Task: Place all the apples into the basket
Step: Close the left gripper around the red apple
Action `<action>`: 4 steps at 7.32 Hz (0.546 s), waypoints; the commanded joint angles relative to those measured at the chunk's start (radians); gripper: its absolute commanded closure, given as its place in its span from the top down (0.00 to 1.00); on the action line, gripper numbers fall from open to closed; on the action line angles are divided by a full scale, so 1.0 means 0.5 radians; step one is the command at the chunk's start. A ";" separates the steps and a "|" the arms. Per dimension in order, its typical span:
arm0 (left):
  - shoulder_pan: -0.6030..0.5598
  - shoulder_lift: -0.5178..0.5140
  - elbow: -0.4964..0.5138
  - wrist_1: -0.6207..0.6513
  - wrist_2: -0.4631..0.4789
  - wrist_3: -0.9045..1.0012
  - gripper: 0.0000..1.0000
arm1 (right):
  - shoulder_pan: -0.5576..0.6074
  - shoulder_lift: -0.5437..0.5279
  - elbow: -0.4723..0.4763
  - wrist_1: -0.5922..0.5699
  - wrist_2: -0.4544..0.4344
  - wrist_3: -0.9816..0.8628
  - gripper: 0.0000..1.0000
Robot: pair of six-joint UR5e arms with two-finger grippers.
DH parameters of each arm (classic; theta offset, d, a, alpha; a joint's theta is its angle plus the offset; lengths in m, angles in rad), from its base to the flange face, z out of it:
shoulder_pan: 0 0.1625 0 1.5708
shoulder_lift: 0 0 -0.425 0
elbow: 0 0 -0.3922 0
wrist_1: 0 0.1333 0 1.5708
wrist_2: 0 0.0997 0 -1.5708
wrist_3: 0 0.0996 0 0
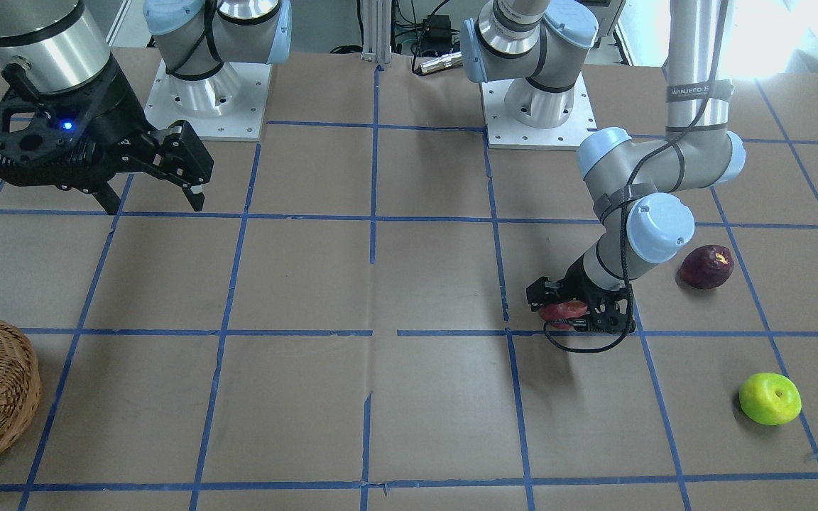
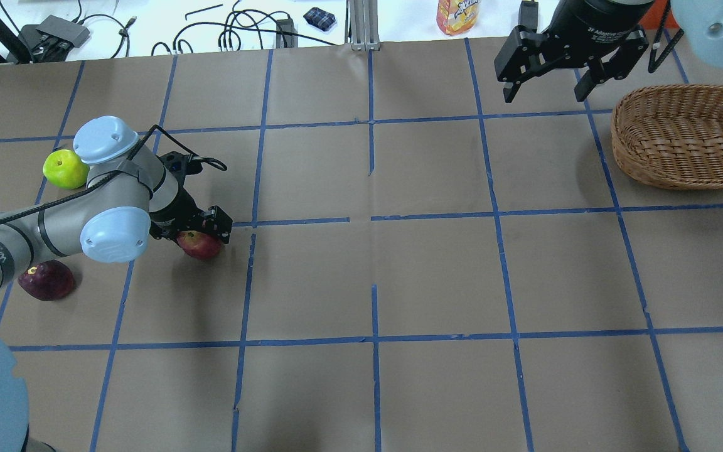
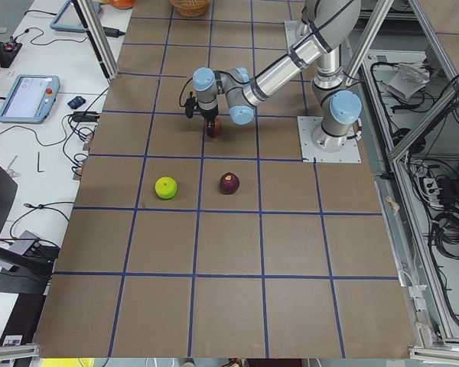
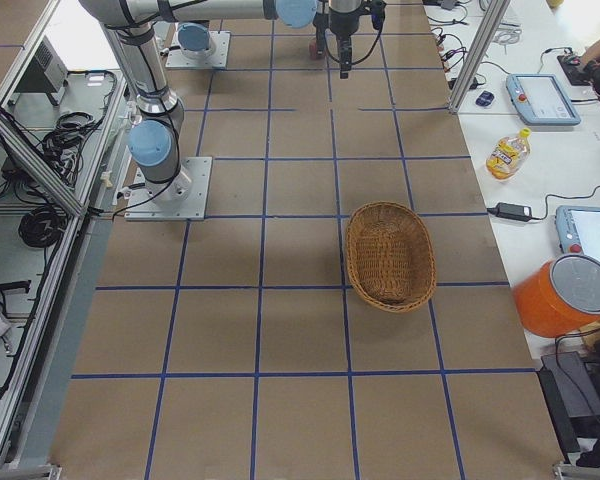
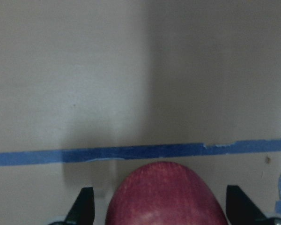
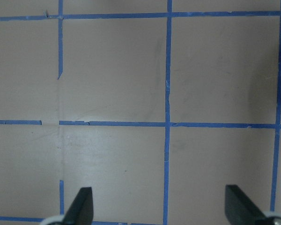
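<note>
The red apple (image 2: 199,243) lies on the table between the fingers of my left gripper (image 2: 202,233), which is low over it and open. In the left wrist view the apple (image 5: 166,194) fills the lower middle with a gap to each fingertip. The maroon apple (image 2: 46,280) and the lime green apple (image 2: 65,169) lie on the table near the left arm. The wicker basket (image 2: 615,125) stands at the far right and is empty. My right gripper (image 2: 546,81) hangs open and empty high above the table, beside the basket.
Blue tape lines divide the brown table into squares. A bottle (image 2: 457,16), cables and small devices lie beyond the far edge. The left arm reaches over the table beside the maroon and green apples.
</note>
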 commanded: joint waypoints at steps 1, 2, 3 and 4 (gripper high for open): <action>-0.001 0.050 -0.002 -0.010 0.015 0.007 0.11 | 0.002 0.000 0.000 -0.003 -0.001 0.000 1.00; -0.014 0.081 0.029 -0.007 0.012 0.004 0.03 | 0.002 0.000 0.000 -0.003 0.002 0.000 1.00; -0.050 0.139 0.072 -0.071 -0.006 -0.017 0.00 | 0.002 0.000 0.000 -0.003 0.005 0.000 1.00; -0.172 0.213 0.081 -0.108 -0.149 -0.333 0.00 | 0.002 0.003 0.000 -0.003 0.005 0.000 1.00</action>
